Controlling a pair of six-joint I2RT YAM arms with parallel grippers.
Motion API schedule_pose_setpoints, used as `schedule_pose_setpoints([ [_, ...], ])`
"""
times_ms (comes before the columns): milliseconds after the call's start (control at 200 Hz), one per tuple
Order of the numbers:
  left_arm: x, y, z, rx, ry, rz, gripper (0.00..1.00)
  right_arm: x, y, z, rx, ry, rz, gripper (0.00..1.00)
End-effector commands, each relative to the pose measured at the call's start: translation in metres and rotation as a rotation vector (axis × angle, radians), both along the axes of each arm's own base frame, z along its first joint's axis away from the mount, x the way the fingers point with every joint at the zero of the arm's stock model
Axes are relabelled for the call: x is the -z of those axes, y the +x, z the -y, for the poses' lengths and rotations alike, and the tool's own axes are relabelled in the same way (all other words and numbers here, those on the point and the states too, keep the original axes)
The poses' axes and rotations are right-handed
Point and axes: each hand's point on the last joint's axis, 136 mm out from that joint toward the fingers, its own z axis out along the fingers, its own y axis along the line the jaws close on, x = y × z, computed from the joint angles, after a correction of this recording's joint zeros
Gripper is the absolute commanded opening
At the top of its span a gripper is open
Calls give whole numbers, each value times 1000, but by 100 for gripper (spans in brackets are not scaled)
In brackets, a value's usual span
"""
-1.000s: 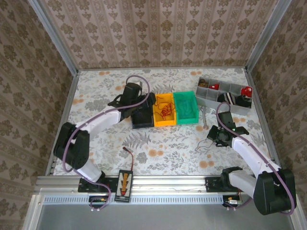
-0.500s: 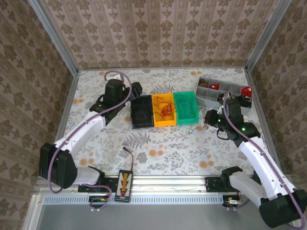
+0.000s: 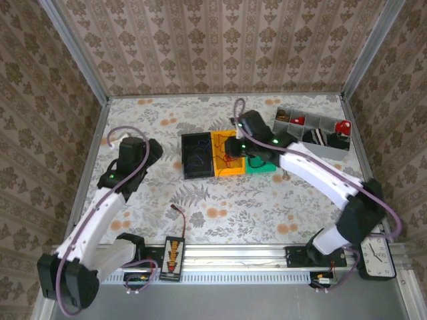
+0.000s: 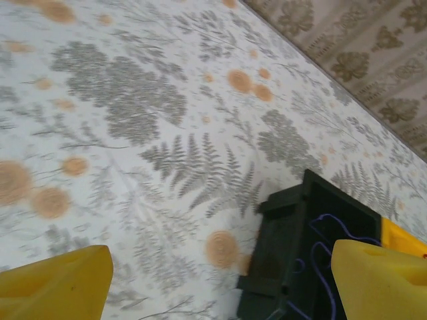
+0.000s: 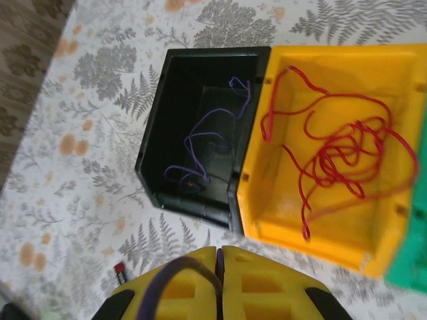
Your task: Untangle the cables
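Near edge: a small black board (image 3: 173, 259) with one dark wire sits at about 7 o'clock on the table (image 3: 233, 207).
Left gripper (image 4: 220, 287): out at 9 o'clock. Its yellow fingers are wide apart and there is nothing between them.
Right gripper (image 5: 219, 257): it hangs over the bins at 12 o'clock. Its fingers are pressed tight together, and a thin purple strand (image 5: 177, 269) runs into the crack between them. It looks pinched there.
Black bin (image 5: 152, 143): a loose purple wire (image 5: 200, 137) lies inside.
Yellow bin (image 5: 267, 213): touching the black bin at its 3 o'clock side. The red wire (image 5: 347, 153) is curled up in it, all in loops.
Green bin (image 5: 415, 267): next one along at 3 o'clock.
Far corner: a grey tray (image 3: 313, 130) of odd bits at 2 o'clock.
Step now: I think the wires are already pulled apart and are being sorted by colour.
Next move: I guess the right gripper should go over the black bin, come down low, then open so the strand drops in with the other purple one, not onto the red.
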Motion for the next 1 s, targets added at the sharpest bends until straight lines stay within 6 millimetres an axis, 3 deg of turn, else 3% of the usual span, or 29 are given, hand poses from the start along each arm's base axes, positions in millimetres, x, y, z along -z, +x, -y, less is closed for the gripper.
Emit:
schedule_pose_setpoints([
  [0, 6, -25, -22, -69, 16, -30, 86, 5, 24, -17, -40, -71, 30, 0],
  [280, -5, -36, -33, -67, 49, -36, 86, 45, 73, -55, -61, -177, 6, 0],
  [485, -7, -33, -30, -55, 39, -31, 86, 66, 80, -81, -100, -238, 34, 0],
  [525, -7, -32, -29, -52, 39, -31, 86, 70, 79, -84, -106, -240, 28, 5],
  [630, -8, -30, -27, -44, 36, -31, 86, 77, 74, -97, -147, -214, 15, 30],
  [765, -9, -26, -24, -28, 34, -27, 86, 71, 74, -97, -144, -210, 24, 50],
  [995, -9, -18, -14, 28, 25, -21, 86, 27, 78, -88, -110, -181, 130, 57],
])
